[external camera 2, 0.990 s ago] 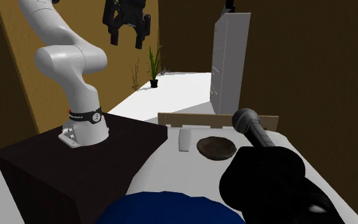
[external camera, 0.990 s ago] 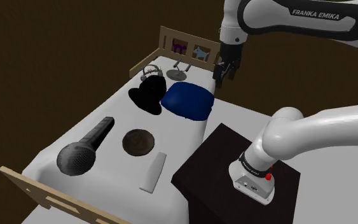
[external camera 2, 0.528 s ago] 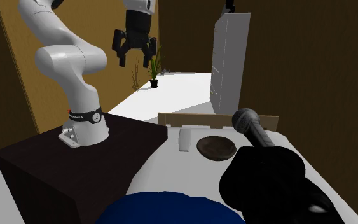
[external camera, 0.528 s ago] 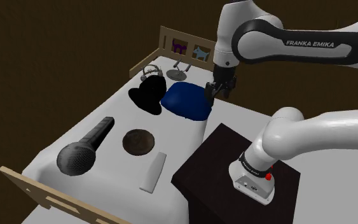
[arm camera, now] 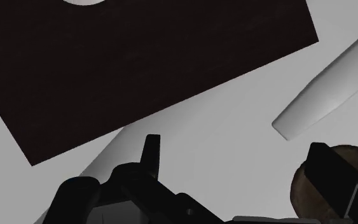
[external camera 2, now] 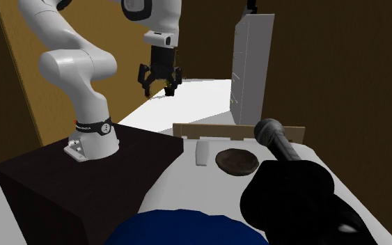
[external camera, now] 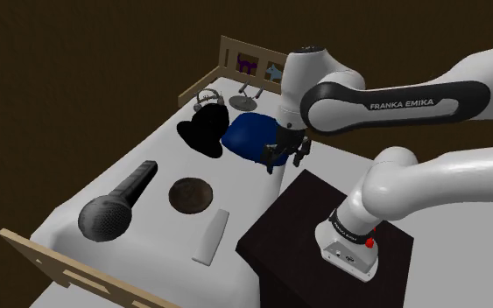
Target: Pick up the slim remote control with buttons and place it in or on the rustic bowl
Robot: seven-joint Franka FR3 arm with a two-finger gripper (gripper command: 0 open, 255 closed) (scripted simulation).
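Shoulder view: the claw (external camera: 285, 154) hangs wide open and empty near the stand (external camera: 299, 203), well apart from the pale slim remote (external camera: 211, 236). The remote lies flat on the bed (external camera: 148, 144), just beside the dark brown bowl (external camera: 190, 194). Pickup and placement both remain. Space above both is open; the microphone (external camera: 117, 203) and wooden footboard (external camera: 60, 265) border the area

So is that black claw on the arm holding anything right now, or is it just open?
Gripper: open, holding nothing.
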